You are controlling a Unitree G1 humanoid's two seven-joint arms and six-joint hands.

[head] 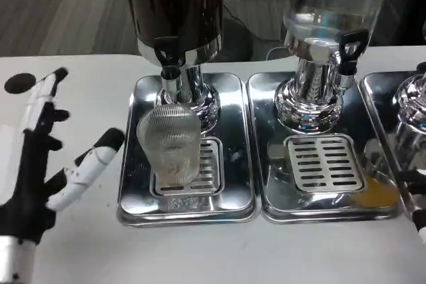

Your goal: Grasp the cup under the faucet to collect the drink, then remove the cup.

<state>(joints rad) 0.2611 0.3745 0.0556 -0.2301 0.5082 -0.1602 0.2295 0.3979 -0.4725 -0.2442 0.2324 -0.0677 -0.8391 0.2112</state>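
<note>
Bare white counter (86,244) left of the steel drip tray (136,191), open room there. Left hand (50,157) sits on that side, fingers spread, holding nothing, just beside the tray's left edge. Cup (169,143), ribbed clear glass, stands on the slotted grate (208,164) under the dark dispenser's faucet (170,64), right of the hand, not touching. Right hand at lower right edge, state unclear.

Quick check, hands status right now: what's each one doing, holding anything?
Left hand: open, fingers spread, holding nothing, beside the tray left of the cup.
Right hand: barely visible at the frame edge, cannot tell.
</note>
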